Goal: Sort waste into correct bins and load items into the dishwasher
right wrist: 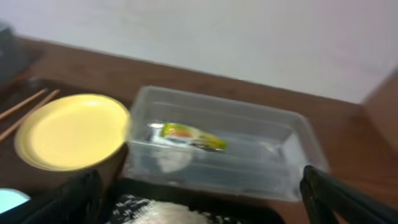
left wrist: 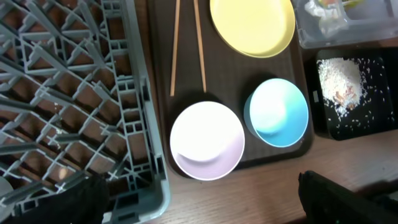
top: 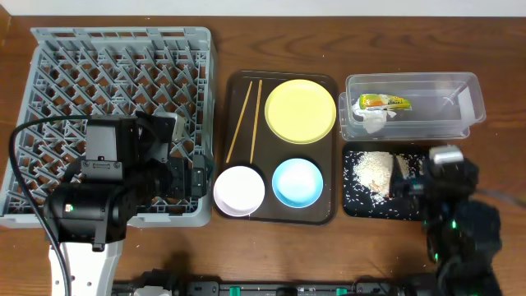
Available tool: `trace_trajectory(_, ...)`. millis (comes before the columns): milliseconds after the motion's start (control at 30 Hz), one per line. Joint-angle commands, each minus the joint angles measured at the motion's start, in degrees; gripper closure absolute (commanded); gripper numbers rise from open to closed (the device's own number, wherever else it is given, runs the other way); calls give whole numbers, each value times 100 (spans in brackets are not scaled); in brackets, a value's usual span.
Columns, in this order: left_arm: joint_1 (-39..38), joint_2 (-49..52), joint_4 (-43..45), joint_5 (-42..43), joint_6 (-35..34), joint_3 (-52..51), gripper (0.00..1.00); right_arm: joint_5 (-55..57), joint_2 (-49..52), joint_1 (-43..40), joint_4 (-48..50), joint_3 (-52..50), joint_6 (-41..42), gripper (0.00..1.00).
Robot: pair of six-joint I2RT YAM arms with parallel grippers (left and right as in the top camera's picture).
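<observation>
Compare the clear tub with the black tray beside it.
The clear tub is see-through with tall walls; the black tray is opaque, glossy and shallow. The tub holds a snack wrapper and a white tissue; the tray holds beige-white crumbs. The tub lies farther from the robot, the tray nearer. Both are rectangular, with a similar footprint.

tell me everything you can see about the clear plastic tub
The clear plastic tub is a rectangular see-through container with rounded corners and no lid, upright on the wooden table at the far right. At its left end lie a green-orange-yellow snack wrapper and a crumpled white tissue; the rest is bare. The dark brown serving tray lies close on its left, the black tray just in front.
</observation>
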Motion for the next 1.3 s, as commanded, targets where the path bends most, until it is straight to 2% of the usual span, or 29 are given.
trace_trajectory(0, -24, -4, -11, 33, 76, 79, 2, 0, -715, -317, 127, -645, -15, 1)
trace_trajectory(233, -24, -4, -11, 33, 76, 79, 2, 7, -1834, -444, 852, -1897, 48, 1)
trace_trajectory(433, -24, -4, -13, 33, 76, 79, 2, 9, -2140, -442, 1871, -2824, 68, 1)
trace_trajectory(1267, -24, -4, -13, 33, 76, 79, 2, 7, -2140, -442, 1768, -2802, 66, 1)
